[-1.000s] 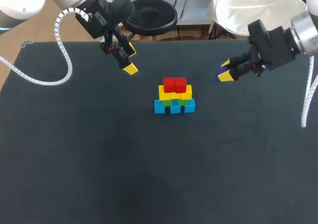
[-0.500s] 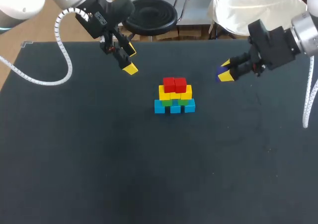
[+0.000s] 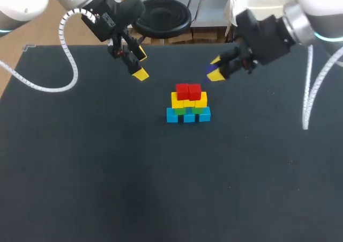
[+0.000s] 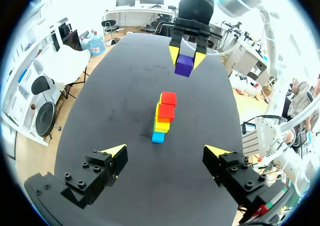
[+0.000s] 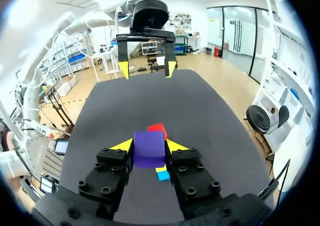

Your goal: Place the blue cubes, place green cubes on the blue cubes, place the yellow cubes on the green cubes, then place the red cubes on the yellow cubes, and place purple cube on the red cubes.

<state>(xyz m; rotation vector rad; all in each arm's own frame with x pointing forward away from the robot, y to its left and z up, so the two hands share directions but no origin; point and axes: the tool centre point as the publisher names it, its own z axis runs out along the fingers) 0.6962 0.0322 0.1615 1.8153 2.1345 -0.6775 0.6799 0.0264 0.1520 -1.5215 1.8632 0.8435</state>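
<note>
Placement needs care: our right pincer (image 3: 215, 69) grips the purple cube (image 5: 149, 147) aloft, near the red cubes (image 3: 188, 90). We should centre it across both, lower squarely, then release. Our left pincer (image 3: 140, 63) hangs released.

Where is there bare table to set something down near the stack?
The near half of the table, in front of the blue cubes, is bare, as are both sides. Behind is crowded: the left gripper and the right gripper, shut on the purple cube, hang there.
</note>
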